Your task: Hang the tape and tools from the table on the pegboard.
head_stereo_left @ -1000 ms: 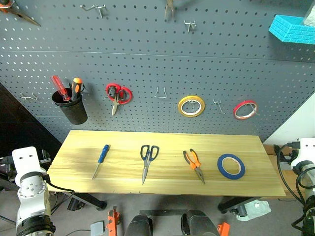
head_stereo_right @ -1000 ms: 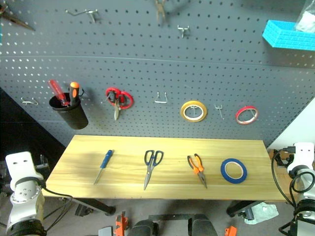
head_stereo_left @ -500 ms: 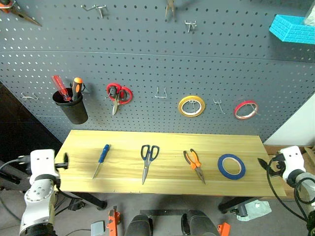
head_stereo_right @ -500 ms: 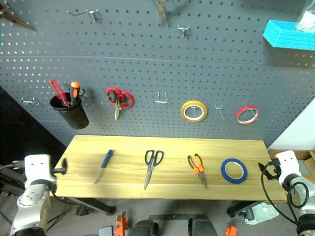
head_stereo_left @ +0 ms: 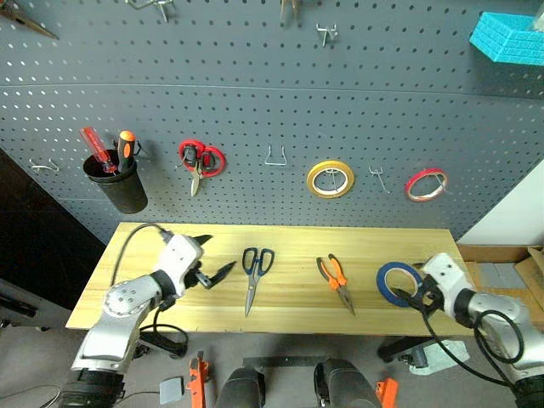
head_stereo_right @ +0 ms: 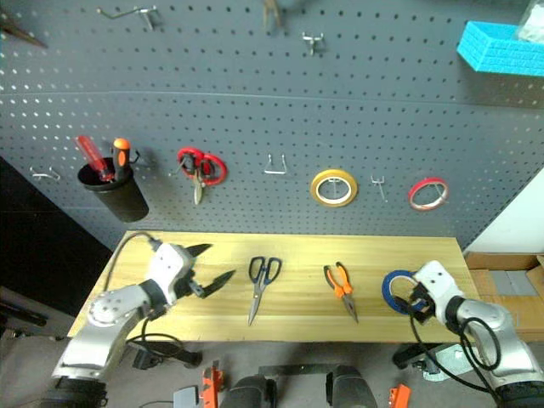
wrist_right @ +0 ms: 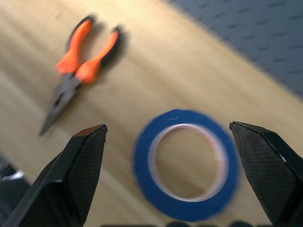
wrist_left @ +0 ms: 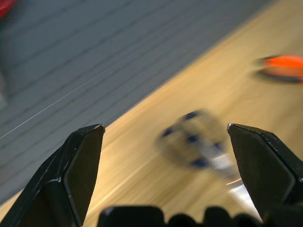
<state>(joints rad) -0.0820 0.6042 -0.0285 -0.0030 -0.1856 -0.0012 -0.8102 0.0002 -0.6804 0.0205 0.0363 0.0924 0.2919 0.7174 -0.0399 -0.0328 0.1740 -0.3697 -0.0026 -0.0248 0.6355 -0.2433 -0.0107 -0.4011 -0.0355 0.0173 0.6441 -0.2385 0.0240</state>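
- Near desk (head_stereo_left: 289, 302) right end: blue tape ring (wrist_right: 187, 163) lies flat; right pincer (head_stereo_left: 415, 294) wide open just beside it, empty.
- L pincer (head_stereo_left: 212, 259) wide open, empty, over desk's left part, beside the dark-handled scissors (head_stereo_left: 253, 274).
- Pliers (head_stereo_left: 336, 282) between scissors & tape.

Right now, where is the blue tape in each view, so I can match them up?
Left eye: blue tape flat at the table's right end, by the right gripper.
Right eye: same spot, right of the pliers.
Left wrist: not in it.
Right wrist: centred between the open gripper's fingers.
Shared landmark: the pliers.
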